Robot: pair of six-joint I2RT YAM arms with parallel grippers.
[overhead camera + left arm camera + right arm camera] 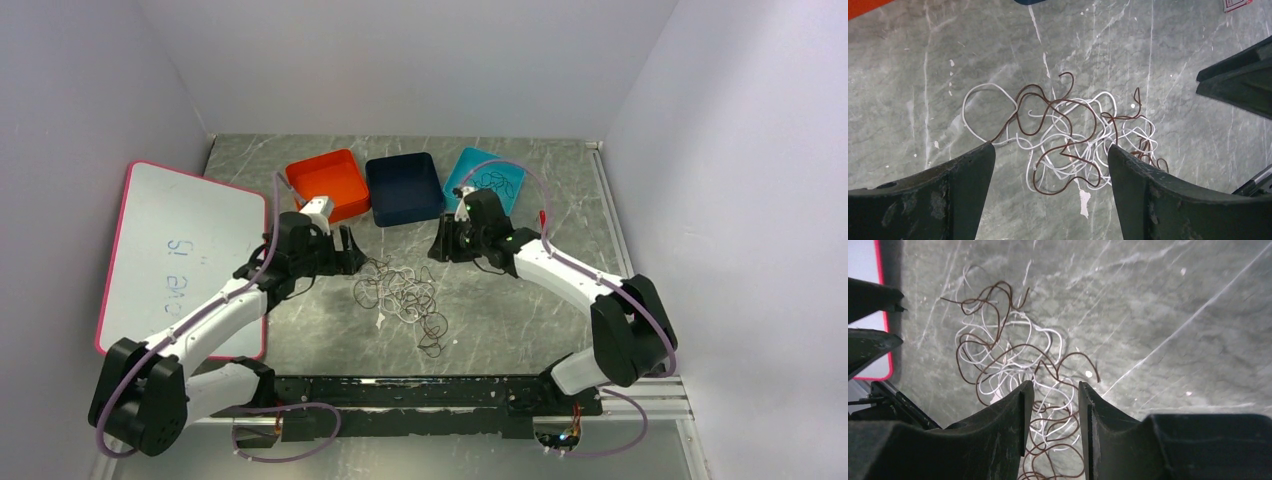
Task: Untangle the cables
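The cables [400,298] lie in one loose tangle of white and brownish-red loops on the grey marbled table, in the middle between both arms. In the left wrist view the tangle [1063,135] sits on the table beyond my left gripper [1050,146], whose jaws stand wide open and empty. My right gripper [1055,383] hovers above the tangle [1008,355], its jaws partly apart and gripping nothing; loops show through the gap. From above, the left gripper [355,250] is at the tangle's upper left and the right gripper [440,245] at its upper right.
Three trays stand at the back: orange [328,183], dark blue [405,188] and teal [470,170], the teal one holding a thin black cable [497,182]. A pink-edged whiteboard [180,260] lies at the left. A black rail [420,395] runs along the near edge.
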